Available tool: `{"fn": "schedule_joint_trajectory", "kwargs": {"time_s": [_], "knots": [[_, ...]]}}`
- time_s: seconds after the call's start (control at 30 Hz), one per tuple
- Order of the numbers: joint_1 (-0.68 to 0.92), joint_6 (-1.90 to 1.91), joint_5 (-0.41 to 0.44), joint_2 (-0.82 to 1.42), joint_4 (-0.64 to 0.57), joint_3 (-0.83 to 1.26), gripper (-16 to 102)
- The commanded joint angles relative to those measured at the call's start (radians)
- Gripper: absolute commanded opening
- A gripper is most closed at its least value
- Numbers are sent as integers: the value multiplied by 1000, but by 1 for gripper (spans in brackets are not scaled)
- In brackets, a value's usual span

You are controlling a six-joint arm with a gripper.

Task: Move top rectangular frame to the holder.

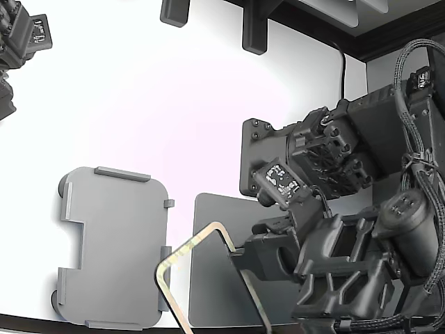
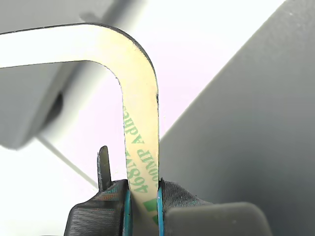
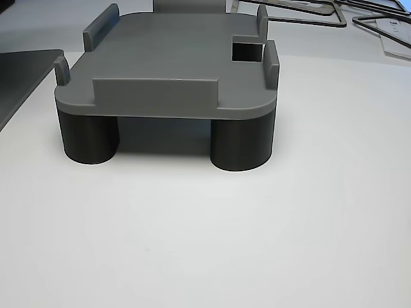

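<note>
The beige rectangular frame hangs tilted in the air, over the gap between the holder and the dark grey mat. My gripper is shut on one of its long sides. In the wrist view the jaws pinch the beige strip, which has green printed lettering and a rounded corner beyond. The light grey holder lies at the exterior view's lower left with nothing on it. In the other view the holder stands on dark round legs.
A second arm sits still at the exterior view's top left. Dark fixtures hang at the table's back edge. The other view shows more thin frames lying behind the holder and the mat's edge at its left.
</note>
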Motion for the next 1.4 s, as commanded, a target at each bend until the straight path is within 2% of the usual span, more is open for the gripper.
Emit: {"fn": "schedule_joint_trajectory", "kwargs": {"time_s": [0.0,0.17,0.43,0.63,0.77,1.37], "knots": [[-52,107,20,-21,9,-71,-11],[-118,261,40,-129,9,-170,-10],[-219,348,-12,-295,11,-287,-9],[-264,327,-14,-333,11,-299,-6],[-288,299,-15,-359,11,-295,-10],[-318,302,-32,-419,8,-324,-11]]}}
